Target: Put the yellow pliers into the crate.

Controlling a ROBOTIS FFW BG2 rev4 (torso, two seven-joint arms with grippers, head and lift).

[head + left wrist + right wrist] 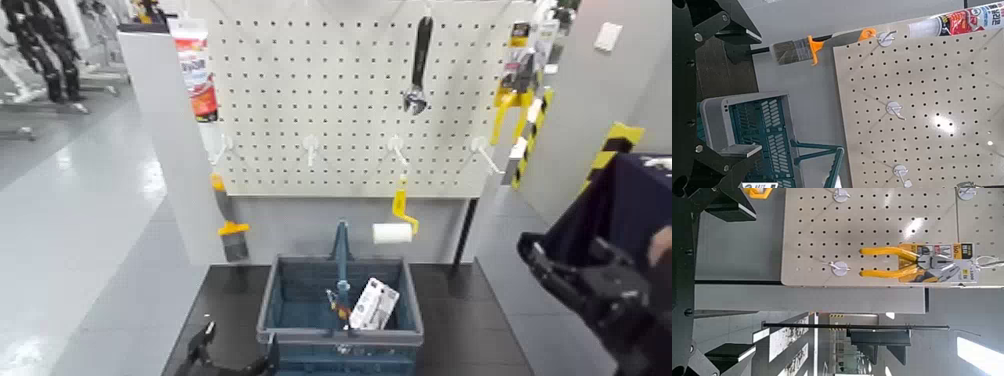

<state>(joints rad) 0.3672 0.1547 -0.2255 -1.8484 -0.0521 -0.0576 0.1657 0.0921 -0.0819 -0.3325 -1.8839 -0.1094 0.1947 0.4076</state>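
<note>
The yellow pliers (pixel 895 262), on their printed card, hang from a hook on the white pegboard, straight ahead of my right gripper (pixel 746 282), which is open, empty and well short of them. In the head view the pliers (pixel 510 105) hang at the pegboard's right edge, and my right gripper (pixel 585 280) is raised at the right. The blue-grey crate (pixel 300 325) stands on the dark table below the board, its upright handle in the middle. My left gripper (pixel 200 355) is low at the crate's left, open and empty, and the crate (pixel 746 129) also shows in its wrist view.
On the pegboard (pixel 320 110) hang a black wrench (pixel 418 65), a red-and-white tube (pixel 195 65), a flat brush (pixel 230 225) and a yellow-handled paint roller (pixel 395 225). A white carded item (pixel 372 303) lies in the crate. A yellow-and-black striped post (pixel 610 145) stands at the right.
</note>
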